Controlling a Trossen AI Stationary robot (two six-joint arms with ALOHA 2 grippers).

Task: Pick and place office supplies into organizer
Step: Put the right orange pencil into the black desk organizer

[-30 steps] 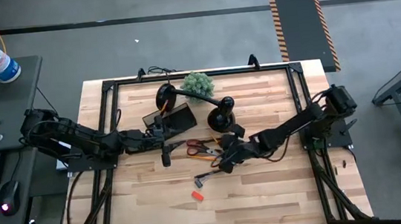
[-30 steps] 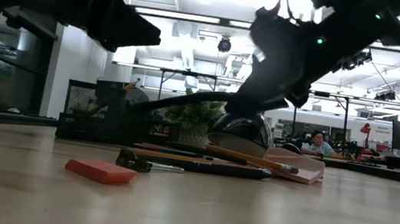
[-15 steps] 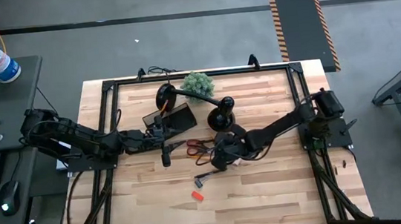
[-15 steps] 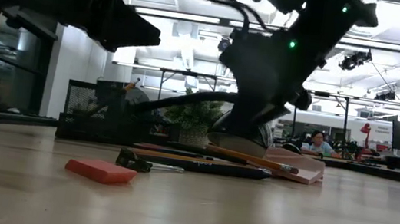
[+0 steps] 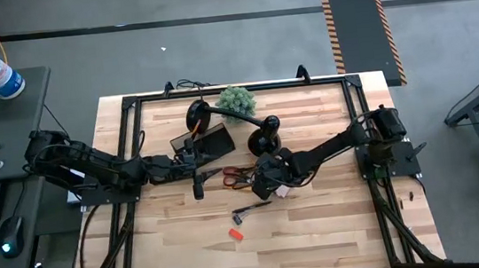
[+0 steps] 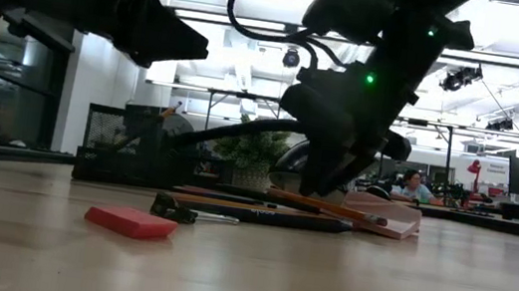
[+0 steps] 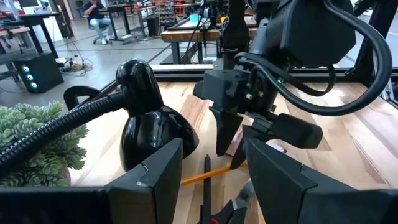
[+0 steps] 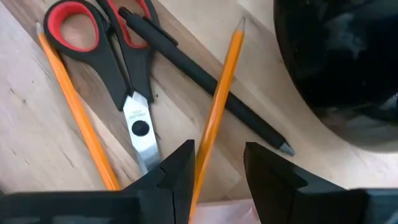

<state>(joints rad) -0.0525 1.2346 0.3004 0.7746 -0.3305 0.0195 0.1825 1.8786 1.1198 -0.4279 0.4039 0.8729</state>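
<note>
Between right gripper (image 8: 217,165) spread fingers, slim orange pencil (image 8: 217,106) crossing black pen (image 8: 205,81), left gripper (image 7: 208,180) fingers apart.

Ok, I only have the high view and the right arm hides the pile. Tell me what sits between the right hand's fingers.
Observer: In its wrist view the right hand is open, with an orange pencil running up between its fingers.
Operator: Say what lies under that pencil.
Observer: A black pen crosses beneath it, next to the scissors, which have red-lined handles.
Operator: Report the left hand.
Observer: The left hand is open, off the table in the low view, and faces the right hand.
</note>
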